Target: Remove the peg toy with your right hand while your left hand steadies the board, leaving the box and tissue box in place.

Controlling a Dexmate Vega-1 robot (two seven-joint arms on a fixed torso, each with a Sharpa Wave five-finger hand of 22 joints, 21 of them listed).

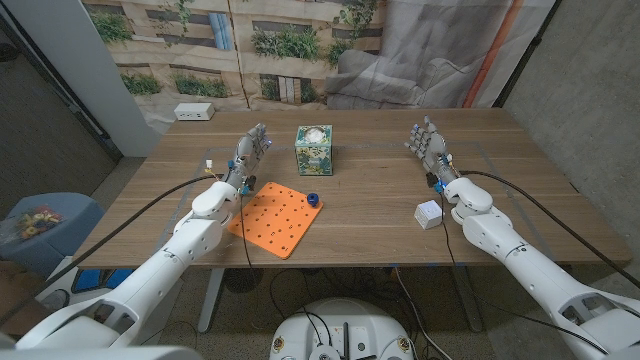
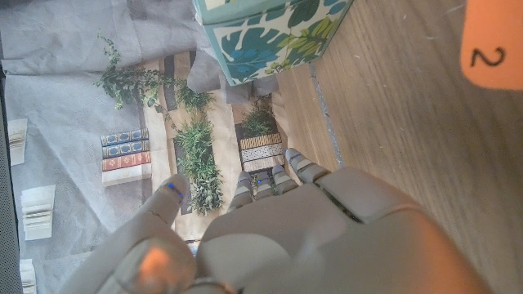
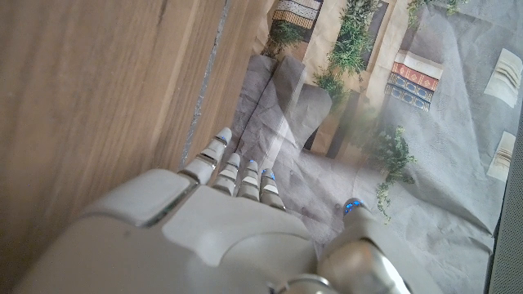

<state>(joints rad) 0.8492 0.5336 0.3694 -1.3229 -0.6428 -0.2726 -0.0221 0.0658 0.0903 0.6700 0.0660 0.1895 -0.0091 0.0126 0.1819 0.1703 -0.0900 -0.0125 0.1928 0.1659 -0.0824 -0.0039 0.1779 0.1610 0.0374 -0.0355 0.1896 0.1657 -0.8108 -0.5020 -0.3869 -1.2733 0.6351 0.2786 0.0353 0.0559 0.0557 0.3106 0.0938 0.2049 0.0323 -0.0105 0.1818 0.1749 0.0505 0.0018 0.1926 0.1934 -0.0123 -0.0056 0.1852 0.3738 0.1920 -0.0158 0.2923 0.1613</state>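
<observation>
An orange peg board (image 1: pixel 275 219) lies on the table's left half, and a small blue peg toy (image 1: pixel 313 199) stands at its far right corner. One corner of the orange peg board (image 2: pixel 493 42), marked 2, appears in the left wrist view. My left hand (image 1: pixel 249 155) hovers beyond the board's far left edge, fingers apart and holding nothing. My right hand (image 1: pixel 430 146) is raised over the table's right half, fingers spread, well away from the peg. Both hands (image 2: pixel 270 237) (image 3: pixel 237 229) hold nothing in the wrist views.
A leaf-patterned tissue box (image 1: pixel 313 149) (image 2: pixel 270 33) stands behind the board at mid-table. A small white box (image 1: pixel 429 214) sits by my right forearm. A white power strip (image 1: pixel 194 111) lies at the far left corner.
</observation>
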